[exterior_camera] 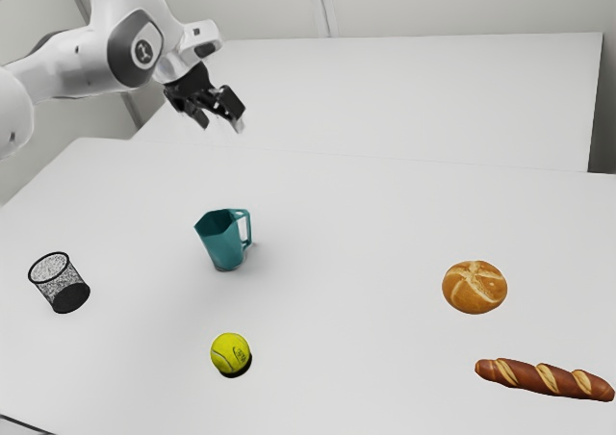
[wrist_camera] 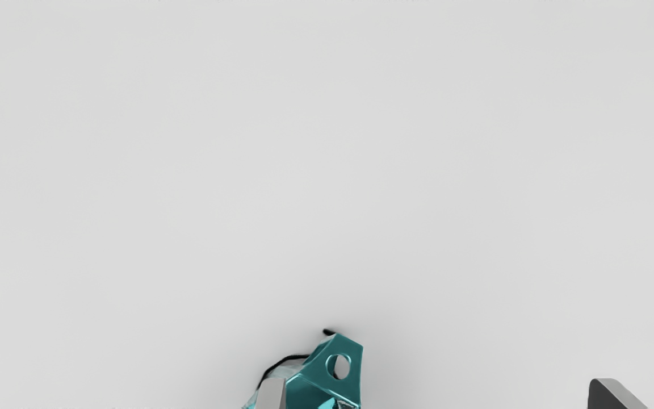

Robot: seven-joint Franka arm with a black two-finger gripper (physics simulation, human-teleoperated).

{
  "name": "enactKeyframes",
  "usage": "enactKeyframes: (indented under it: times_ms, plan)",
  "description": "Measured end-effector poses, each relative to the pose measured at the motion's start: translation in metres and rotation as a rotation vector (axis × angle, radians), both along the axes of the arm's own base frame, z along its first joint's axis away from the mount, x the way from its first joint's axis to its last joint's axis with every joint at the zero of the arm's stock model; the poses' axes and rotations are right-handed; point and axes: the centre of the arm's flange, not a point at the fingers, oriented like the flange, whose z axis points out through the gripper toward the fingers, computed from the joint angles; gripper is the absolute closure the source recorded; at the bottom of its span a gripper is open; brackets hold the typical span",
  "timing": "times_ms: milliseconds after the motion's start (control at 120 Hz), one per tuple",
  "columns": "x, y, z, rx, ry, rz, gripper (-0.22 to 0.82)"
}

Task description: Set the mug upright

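Hand (exterior_camera: 220,124) spread, teal mug (exterior_camera: 222,244) below, tennis ball (exterior_camera: 230,354), mesh cup (exterior_camera: 60,283), roll (exterior_camera: 474,287), bread stick (exterior_camera: 546,378) around

No words or numbers can be read. Dark print (exterior_camera: 241,355) on the yellow tennis ball (exterior_camera: 227,347) is too small to read; a round emblem (exterior_camera: 143,52) marks the white robot arm (exterior_camera: 72,65).

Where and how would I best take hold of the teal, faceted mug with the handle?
I'd grip the upright outer bar of its handle, coming straight down from above with the open gripper and closing across the bar. The mug stands on its base, mouth up, and the handle juts toward the exterior view's right, so that bar should be reachable from above.
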Motion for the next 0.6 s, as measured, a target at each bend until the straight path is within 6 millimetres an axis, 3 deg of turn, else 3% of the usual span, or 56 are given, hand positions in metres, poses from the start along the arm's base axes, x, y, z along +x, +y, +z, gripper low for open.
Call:
enactKeyframes:
  times_ms: [175,600]
  plan:
    - [-0.008,-0.004,0.029,-0.002,0.063,-0.016,0.01]
    - [-0.019,-0.006,0.026,-0.009,0.161,-0.020,0.00]
